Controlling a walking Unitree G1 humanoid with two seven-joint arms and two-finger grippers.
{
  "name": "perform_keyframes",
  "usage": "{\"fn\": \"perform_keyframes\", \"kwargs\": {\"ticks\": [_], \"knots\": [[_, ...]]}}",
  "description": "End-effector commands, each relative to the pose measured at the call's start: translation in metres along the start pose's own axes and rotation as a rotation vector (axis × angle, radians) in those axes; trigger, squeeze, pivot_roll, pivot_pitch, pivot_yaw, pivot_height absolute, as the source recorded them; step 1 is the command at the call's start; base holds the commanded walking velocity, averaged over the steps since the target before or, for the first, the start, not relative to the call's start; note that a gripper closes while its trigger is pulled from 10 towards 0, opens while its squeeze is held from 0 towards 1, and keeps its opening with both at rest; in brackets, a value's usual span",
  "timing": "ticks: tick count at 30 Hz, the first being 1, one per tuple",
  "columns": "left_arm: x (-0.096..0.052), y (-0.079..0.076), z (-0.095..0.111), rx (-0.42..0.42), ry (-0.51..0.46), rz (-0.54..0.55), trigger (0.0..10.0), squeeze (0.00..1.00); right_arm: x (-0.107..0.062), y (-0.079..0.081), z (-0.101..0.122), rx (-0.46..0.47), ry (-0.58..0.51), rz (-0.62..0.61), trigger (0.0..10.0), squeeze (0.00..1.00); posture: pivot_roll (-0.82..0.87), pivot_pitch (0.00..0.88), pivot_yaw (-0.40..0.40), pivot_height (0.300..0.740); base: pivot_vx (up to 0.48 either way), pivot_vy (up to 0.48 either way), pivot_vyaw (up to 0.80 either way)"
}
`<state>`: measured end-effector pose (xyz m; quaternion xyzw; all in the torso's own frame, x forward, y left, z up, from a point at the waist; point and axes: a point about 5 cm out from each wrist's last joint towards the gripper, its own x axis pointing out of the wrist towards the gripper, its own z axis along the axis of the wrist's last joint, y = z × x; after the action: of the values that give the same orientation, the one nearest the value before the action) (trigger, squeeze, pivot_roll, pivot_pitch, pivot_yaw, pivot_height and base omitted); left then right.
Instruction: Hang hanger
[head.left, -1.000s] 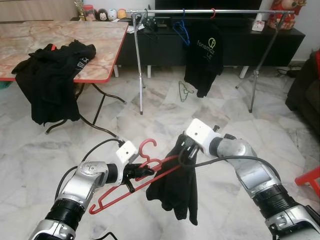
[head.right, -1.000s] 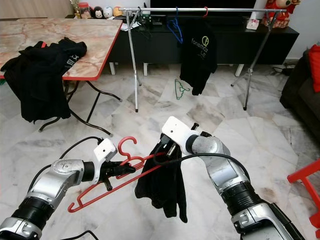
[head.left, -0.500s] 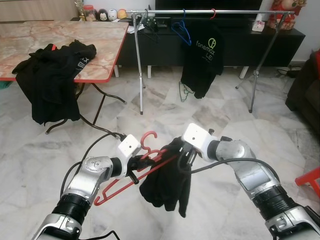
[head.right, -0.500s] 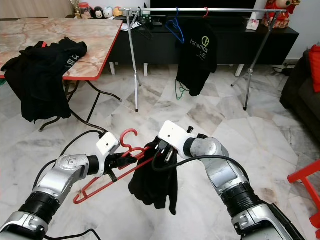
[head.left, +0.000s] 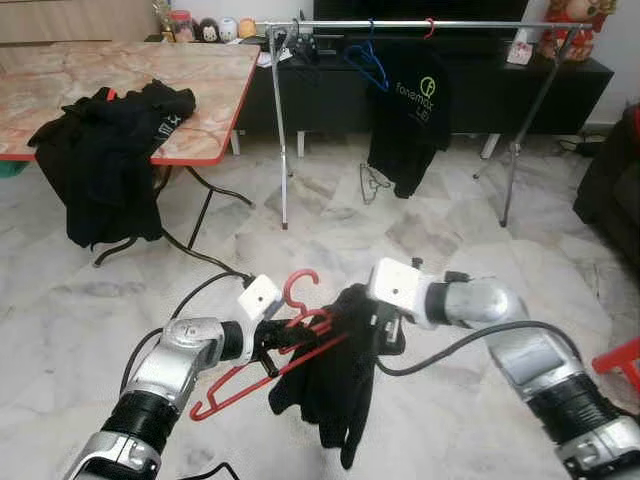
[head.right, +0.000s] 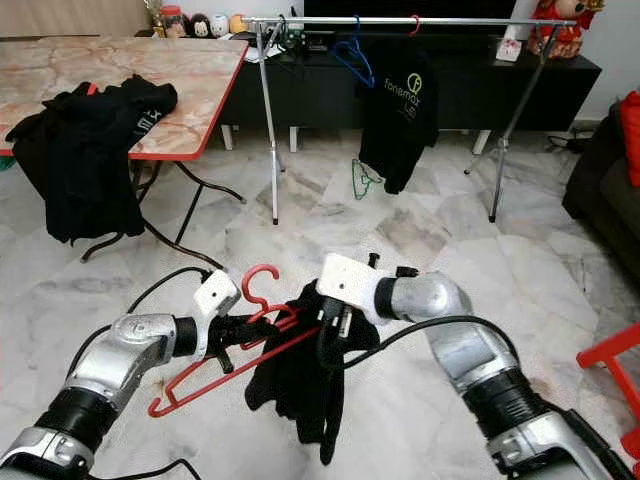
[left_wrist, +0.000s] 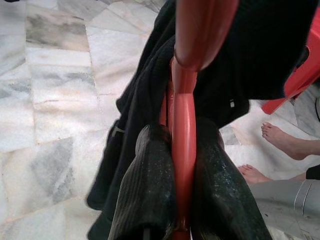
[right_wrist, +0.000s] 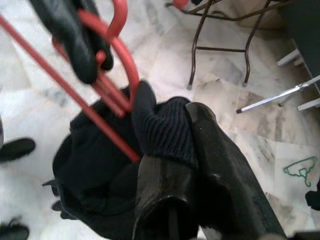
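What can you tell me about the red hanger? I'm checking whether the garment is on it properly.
The red hanger looks like glossy plastic, with a curled hook and slim bars. It is held tilted above the marble floor, hook uppermost. The left pincer is clamped on its neck. A black garment is draped over one end, bunched, where the right pincer pinches the fabric.

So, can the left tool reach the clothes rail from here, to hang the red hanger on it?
Probably not yet. The left tool grips the red hanger low and near the robot, while the clothes rail stands far off across open marble floor; the robot should walk closer.
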<state>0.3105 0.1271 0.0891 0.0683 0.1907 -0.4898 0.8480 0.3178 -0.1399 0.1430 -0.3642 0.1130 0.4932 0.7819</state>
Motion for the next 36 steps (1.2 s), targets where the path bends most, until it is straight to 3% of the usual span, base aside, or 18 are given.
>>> {"fn": "perform_keyframes", "kwargs": {"ticks": [1, 6, 14, 19, 22, 36], "knots": [[-0.003, 0.006, 0.009, 0.028, -0.032, 0.046, 10.0, 0.0, -0.005, 0.001, 0.007, -0.06, -0.016, 0.057, 10.0, 0.0, -0.09, 0.0, -0.026, 0.74, 0.0, 0.0, 0.0], [0.001, 0.01, 0.014, 0.034, -0.065, 0.104, 10.0, 0.0, -0.005, 0.011, 0.0, -0.058, 0.007, 0.126, 10.0, 0.0, -0.09, 0.0, -0.026, 0.74, 0.0, 0.0, 0.0], [0.002, 0.005, 0.015, 0.026, -0.073, 0.059, 10.0, 0.0, -0.001, 0.014, 0.008, -0.026, -0.061, 0.111, 10.0, 0.0, -0.09, 0.0, -0.026, 0.74, 0.0, 0.0, 0.0], [0.004, 0.006, 0.016, 0.036, -0.079, 0.085, 10.0, 0.0, 0.006, -0.008, 0.023, -0.004, -0.144, -0.084, 10.0, 0.0, -0.09, 0.0, -0.026, 0.74, 0.0, 0.0, 0.0], [0.004, 0.007, 0.016, 0.035, -0.083, 0.094, 10.0, 0.0, 0.008, -0.015, 0.026, 0.009, -0.15, -0.128, 10.0, 0.0, -0.09, 0.0, -0.026, 0.74, 0.0, 0.0, 0.0], [0.004, 0.004, 0.015, 0.026, -0.088, 0.065, 10.0, 0.0, 0.01, 0.016, 0.026, 0.001, -0.165, 0.099, 10.0, 0.0, -0.09, 0.0, -0.026, 0.74, 0.0, 0.0, 0.0]]}}
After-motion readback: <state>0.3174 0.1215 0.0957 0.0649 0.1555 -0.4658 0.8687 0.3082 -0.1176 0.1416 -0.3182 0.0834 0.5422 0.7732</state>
